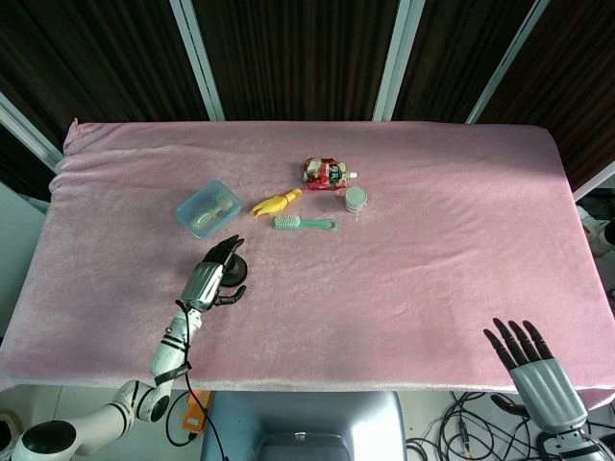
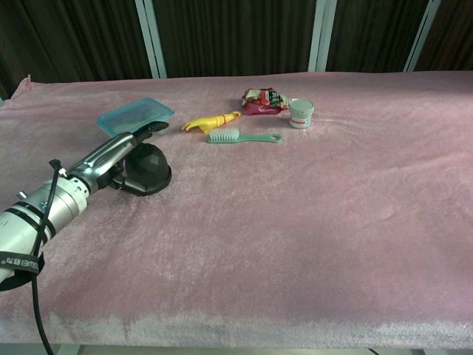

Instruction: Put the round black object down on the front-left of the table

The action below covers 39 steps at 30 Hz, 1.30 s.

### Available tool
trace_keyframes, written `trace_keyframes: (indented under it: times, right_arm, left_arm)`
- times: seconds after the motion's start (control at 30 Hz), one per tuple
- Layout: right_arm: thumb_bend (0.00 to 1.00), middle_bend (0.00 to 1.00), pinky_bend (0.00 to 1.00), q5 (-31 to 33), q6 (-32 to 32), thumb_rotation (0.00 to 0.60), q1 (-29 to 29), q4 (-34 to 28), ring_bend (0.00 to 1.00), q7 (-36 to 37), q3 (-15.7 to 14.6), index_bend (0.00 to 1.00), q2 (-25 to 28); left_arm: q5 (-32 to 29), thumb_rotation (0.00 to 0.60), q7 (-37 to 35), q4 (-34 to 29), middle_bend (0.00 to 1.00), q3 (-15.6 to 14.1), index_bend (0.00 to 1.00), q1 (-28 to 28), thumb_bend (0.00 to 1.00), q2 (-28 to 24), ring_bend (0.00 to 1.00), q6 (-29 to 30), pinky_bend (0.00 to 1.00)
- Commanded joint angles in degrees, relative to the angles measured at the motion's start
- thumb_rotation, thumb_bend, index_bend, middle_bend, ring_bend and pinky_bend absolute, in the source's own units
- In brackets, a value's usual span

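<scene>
1. My left hand cups the round black object on the pink desk, fingers stretched along its left side, thumb on its near side. In the chest view its base looks to be resting on the cloth.

2. The object sits in the front-left part of the desk, at about 8 o'clock from the desk's centre, so I judge this to be the set-down step, nearly finished.

3. The next move calls for me to spread the fingers and lift the hand back toward 7 o'clock without nudging the object. I cannot tell whether the fingers are already slack or gripping firmly.

4. My right hand hangs off the front edge at about 5 o'clock, fingers apart and holding nothing, well apart from everything else.

5. Just beyond my left hand, toward 12 o'clock, lies a blue-lidded container, near the fingertips in the chest view; a careless upward sweep could clip it.

6. Further toward 1 o'clock from the object sit a yellow toy and a green brush, with a red pouch and a small white jar behind them.

7. Bare cloth runs between the object and the front edge at 6 o'clock, and out to the left edge at 9 o'clock, which gives my arm an easy retreat.
</scene>
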State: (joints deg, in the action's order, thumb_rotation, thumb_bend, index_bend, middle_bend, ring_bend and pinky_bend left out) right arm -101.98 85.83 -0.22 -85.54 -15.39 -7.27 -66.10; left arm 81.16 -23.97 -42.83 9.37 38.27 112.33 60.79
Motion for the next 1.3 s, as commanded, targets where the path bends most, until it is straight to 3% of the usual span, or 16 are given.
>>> trace_keyframes:
  times: [0.03,0.2,0.37,0.6,0.87,1.07,1.3]
  right_arm:
    - [0.10,0.00,0.11,-0.1,0.0,0.600,0.1,0.0,0.00,0.1,0.0,0.00,0.0]
    - [0.10,0.00,0.11,0.5,-0.8,0.600,0.3,-0.3,0.00,-0.5,0.2,0.00,0.1]
    - [0.10,0.00,0.11,0.5,-1.0,0.600,0.4,-0.6,0.00,-0.7,0.1,0.00,0.2]
    - [0.10,0.00,0.11,0.4,-0.7,0.600,0.3,-0.6,0.00,-0.3,0.1,0.00,0.3]
    - [0.10,0.00,0.11,0.3,-0.6,0.600,0.3,-0.4,0.00,-0.1,0.0,0.00,0.4]
    - [0.10,0.00,0.11,0.4,-0.9,0.600,0.4,-0.5,0.00,-0.4,0.0,0.00,0.2]
    - [0.10,0.00,0.11,0.6,-1.1,0.600,0.4,-0.7,0.00,-0.8,0.1,0.00,0.2]
  left_arm:
    - [-0.6,0.600,0.8,1.0,0.00,0.1,0.07,0.1,0.33,0.3,0.00,-0.8,0.12]
    - [-1.0,0.600,0.3,1.3,0.06,0.1,0.12,-0.1,0.33,0.3,0.02,-1.2,0.13]
    - [-1.1,0.600,-1.2,0.9,0.17,-0.3,0.18,-0.3,0.33,0.8,0.17,-2.1,0.27]
    - [-1.2,0.600,-0.8,2.3,0.23,-1.2,0.19,-0.5,0.33,2.2,0.29,-3.6,0.37]
    - [0.1,0.600,-2.0,5.5,0.36,-1.9,0.26,-1.0,0.34,3.9,0.46,-1.0,0.57]
    - [1.6,0.600,-2.3,5.8,0.43,-2.3,0.30,-1.5,0.34,3.4,0.52,2.3,0.66]
    - [2.6,0.600,2.0,2.1,0.43,-2.7,0.32,-2.3,0.34,-0.8,0.53,5.1,0.67]
